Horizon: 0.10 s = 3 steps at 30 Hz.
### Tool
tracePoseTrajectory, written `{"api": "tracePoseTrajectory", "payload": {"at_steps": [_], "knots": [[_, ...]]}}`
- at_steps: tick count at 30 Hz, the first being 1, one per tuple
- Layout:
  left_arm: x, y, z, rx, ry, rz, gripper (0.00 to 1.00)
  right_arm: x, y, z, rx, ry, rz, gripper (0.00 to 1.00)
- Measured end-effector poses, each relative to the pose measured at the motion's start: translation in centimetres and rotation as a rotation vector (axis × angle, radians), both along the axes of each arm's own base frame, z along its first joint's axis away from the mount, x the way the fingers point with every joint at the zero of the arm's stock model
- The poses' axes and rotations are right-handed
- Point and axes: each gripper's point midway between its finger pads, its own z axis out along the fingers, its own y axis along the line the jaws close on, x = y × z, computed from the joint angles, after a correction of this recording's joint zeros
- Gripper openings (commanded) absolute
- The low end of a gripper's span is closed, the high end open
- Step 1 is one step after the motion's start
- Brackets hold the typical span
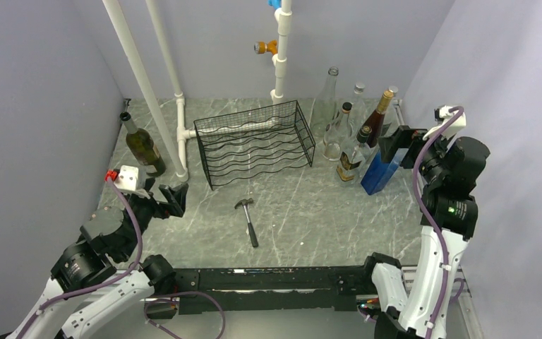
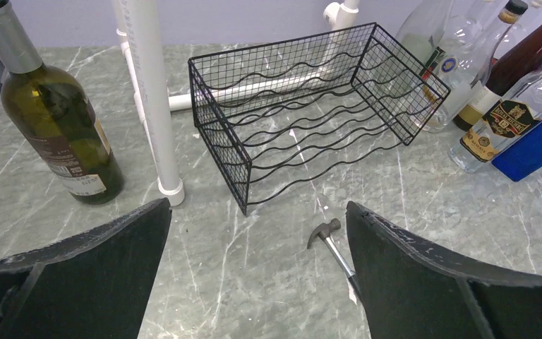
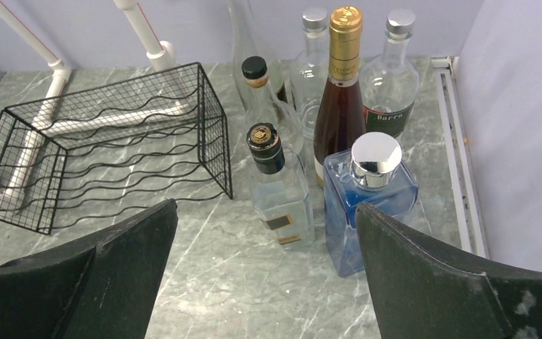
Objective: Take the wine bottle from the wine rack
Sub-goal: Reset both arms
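Shows wine bottle (image 1: 143,147) upright at nine o'clock of bare wine rack (image 1: 254,145), seemingly unloaded, hence left gripper (image 2: 257,207) and right gripper (image 3: 266,207) wide, empty.

Pale lilac walls (image 1: 35,85) close in the back and both sides. The tabletop (image 1: 310,212) has a grey-green stone pattern with thin white veins. White pipes (image 1: 145,85) rise along the back, one carrying an orange valve (image 1: 266,47). A pale rail (image 3: 459,141) runs along the tabletop's right edge. The light is soft and even.
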Motion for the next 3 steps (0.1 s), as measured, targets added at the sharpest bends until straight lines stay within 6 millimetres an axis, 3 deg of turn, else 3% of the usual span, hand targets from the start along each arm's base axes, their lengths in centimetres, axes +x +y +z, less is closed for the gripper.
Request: {"api": "tracePoseTrajectory", "payload": {"at_steps": [3], "knots": [[0.0,0.0,-0.04,0.001,0.001,0.0,0.99,0.05,-0.01,-0.35,0.001,0.006,0.001,1.0]]}}
